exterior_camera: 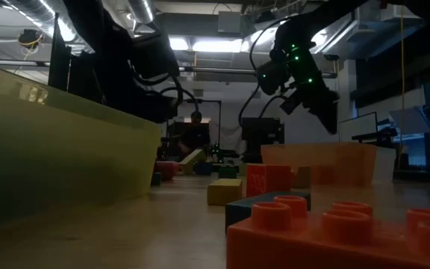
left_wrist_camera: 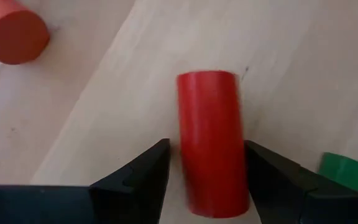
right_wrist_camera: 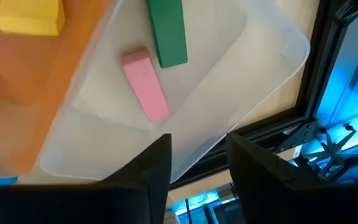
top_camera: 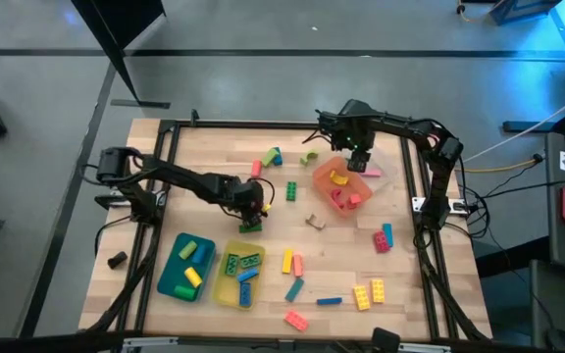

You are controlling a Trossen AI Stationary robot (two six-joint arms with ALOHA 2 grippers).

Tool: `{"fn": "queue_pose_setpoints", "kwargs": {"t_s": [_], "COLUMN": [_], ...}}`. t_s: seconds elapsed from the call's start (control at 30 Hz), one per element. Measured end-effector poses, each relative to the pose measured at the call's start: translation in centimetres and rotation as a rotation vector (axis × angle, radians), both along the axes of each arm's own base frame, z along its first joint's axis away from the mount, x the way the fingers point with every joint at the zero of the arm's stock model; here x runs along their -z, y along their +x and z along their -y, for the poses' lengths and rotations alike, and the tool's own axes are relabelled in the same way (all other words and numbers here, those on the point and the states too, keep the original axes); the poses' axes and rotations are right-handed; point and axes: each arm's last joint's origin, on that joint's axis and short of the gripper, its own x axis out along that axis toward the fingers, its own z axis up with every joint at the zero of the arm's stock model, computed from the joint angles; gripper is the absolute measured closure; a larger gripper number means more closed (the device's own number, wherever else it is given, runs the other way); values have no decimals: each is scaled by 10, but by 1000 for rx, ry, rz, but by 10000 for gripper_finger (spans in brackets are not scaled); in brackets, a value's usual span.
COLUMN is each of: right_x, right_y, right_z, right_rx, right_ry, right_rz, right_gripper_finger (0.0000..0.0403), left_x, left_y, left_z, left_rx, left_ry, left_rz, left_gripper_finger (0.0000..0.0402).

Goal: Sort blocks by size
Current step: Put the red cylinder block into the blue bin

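Two arms at work over a table of scattered blocks

The orange tray (top_camera: 330,181) is the landmark here. The right gripper (top_camera: 359,163) hangs over the clear tray (right_wrist_camera: 253,56), which lies touching the orange tray on its side toward the right arm's base. Its fingers are parted with nothing between them. Below it in the clear tray lie a pink block (right_wrist_camera: 145,85) and a green block (right_wrist_camera: 167,31), their near ends almost touching. A yellow block (right_wrist_camera: 30,15) and red blocks (top_camera: 346,199) sit in the orange tray.

The left gripper (top_camera: 253,208) is down at the table, well to the left of the orange tray, near a green block (top_camera: 251,226) on the wood. Its fingers stand on either side of a red block (left_wrist_camera: 211,140), close to its sides; whether they press on it I cannot tell.

Farther from the orange tray, toward the table's front edge, a teal tray (top_camera: 168,275) and a yellow tray (top_camera: 226,286) sit side by side, each holding several blocks. Loose blocks in yellow, pink, blue and red (top_camera: 295,319) lie on the bare table (top_camera: 410,294) in front of the orange tray, and a few more lie to the left of it.
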Motion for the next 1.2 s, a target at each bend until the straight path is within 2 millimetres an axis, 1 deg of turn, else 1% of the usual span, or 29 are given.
{"fn": "queue_pose_setpoints", "kwargs": {"t_s": [0.07, 0.13, 0.27, 0.3, 0.43, 0.53, 0.63, 0.77, 0.83, 0.9, 1.03, 1.13, 1.2], "right_x": [-3, -10, -30, -37, -61, -73, -76, -74, -72, -71, -73, -74, -75], "right_y": [-1, -1, 4, 6, 15, 22, 33, 52, 62, 71, 84, 92, 96], "right_z": [-1, -1, -1, -3, -16, -31, -48, -73, -86, -99, -127, -147, -160], "right_rx": [-5, -7, -15, -23, -13, 9, 14, -25, -68, -116, -207, -269, -305], "right_ry": [13, 11, -27, -42, -92, -77, -15, 60, 76, 77, 82, 89, 95], "right_rz": [-18, -27, 43, 66, 167, 272, 377, 491, 544, 588, 662, 713, 741], "right_gripper_finger": [254, 260, 275, 279, 291, 294, 294, 294, 294, 294, 294, 294, 294], "left_x": [2, 2, -7, -12, -42, -67, -96, -125, -135, -142, -148, -149, -149], "left_y": [1, 0, -3, -3, -4, -10, -21, -45, -59, -73, -94, -103, -105], "left_z": [0, 0, 1, 2, -1, 0, 6, 20, 30, 40, 61, 76, 85], "left_rx": [8, 9, 45, 55, 100, 125, 159, 231, 279, 299, 294, 296, 302], "left_ry": [-14, -16, -34, -34, -41, -75, -144, -280, -364, -434, -459, -457, -446], "left_rz": [-8, -13, -4, 2, -3, -45, -86, -166, -204, -249, -353, -414, -423], "left_gripper_finger": [212, 224, 277, 286, 286, 286, 286, 286, 285, 278, 272, 272, 270]}}
